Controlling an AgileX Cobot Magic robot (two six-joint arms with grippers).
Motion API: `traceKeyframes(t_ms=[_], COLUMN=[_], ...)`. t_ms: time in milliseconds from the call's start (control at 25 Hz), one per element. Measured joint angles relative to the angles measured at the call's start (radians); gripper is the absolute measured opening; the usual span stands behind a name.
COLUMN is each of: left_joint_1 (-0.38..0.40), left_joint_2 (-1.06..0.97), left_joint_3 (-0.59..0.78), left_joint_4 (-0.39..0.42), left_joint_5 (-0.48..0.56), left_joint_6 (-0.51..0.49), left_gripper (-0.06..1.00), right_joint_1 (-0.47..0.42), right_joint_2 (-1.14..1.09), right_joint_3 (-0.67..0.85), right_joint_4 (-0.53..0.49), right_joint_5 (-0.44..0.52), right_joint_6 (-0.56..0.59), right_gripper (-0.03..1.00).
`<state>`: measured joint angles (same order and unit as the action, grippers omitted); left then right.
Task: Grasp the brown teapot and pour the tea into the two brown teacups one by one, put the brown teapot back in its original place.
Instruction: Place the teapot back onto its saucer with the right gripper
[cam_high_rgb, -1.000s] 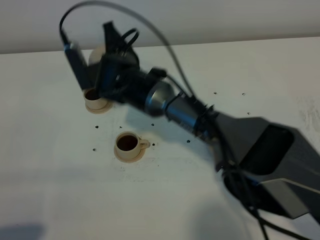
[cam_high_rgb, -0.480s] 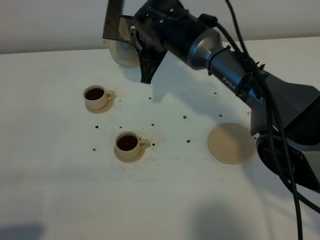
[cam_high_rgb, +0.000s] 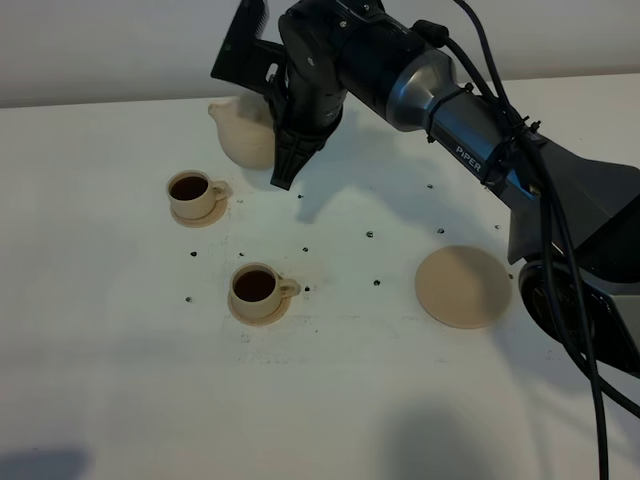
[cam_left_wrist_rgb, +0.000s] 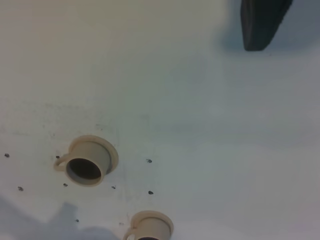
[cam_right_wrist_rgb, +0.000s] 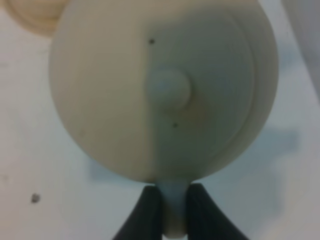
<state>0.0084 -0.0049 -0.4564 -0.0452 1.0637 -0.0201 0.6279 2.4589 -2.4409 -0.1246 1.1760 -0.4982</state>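
Returning the pot looks like the step in hand. The right claw (cam_right_wrist_rgb: 174, 212) is clamped on the handle of the brown teapot (cam_high_rgb: 243, 135), upper left of the high view. The far teacup (cam_high_rgb: 190, 190) and near teacup (cam_high_rgb: 255, 287) both hold dark tea. Keep the pot level and centre it on the wide saucer (cam_high_rgb: 463, 287), right of centre. The cups lie off that path. The left claw is out of view.
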Motion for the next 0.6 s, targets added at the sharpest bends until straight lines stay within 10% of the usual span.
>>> traceKeyframes(t_ms=[600], left_joint_1=[0.0], left_joint_2=[0.0], left_joint_3=[0.0], left_joint_4=[0.0], left_joint_5=[0.0], left_joint_6=[0.0], left_gripper=[0.55], right_joint_1=[-0.013], right_joint_2=[0.063], right_joint_3=[-0.006], right_joint_4=[0.027], right_joint_5=[0.059], right_joint_6=[0.003], right_gripper=[0.11])
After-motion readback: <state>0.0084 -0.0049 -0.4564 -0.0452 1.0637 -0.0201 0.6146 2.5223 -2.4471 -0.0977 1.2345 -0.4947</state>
